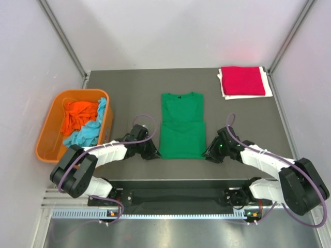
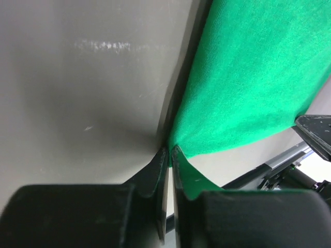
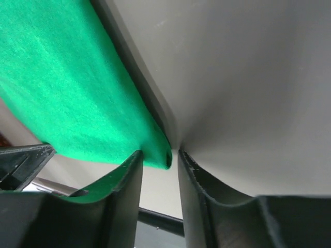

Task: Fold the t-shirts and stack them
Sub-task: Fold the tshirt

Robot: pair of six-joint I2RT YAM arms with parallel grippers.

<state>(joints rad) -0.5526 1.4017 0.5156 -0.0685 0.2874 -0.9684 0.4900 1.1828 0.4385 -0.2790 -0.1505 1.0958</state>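
The green t-shirt (image 1: pixel 181 126) lies flat in the middle of the bench (image 1: pixel 129 93), sleeves tucked in, near hem towards the arms. The left tool (image 1: pixel 151 153) is down at the near-left corner, and its wrist view shows it clenched on a thin pinch of green cloth. The right tool (image 1: pixel 209 154) sits at the near-right corner, but its jaws stand apart, with the corner tip lying loose between them.

This looks like light, limp fabric. I'd expect it to sag and drape, so the two near corners are the sensible holds, taken evenly or the fold skews. A pinch that thin could slip.

The red t-shirt (image 1: pixel 242 81) sits folded at the far right on a white layer (image 1: pixel 268 88); what that is, I can't tell. The orange t-shirt (image 1: pixel 77 116) and light blue t-shirt (image 1: pixel 90 133) are crumpled in the orange tub (image 1: pixel 49 137), largely hidden. How many layers the left tool has is unclear.
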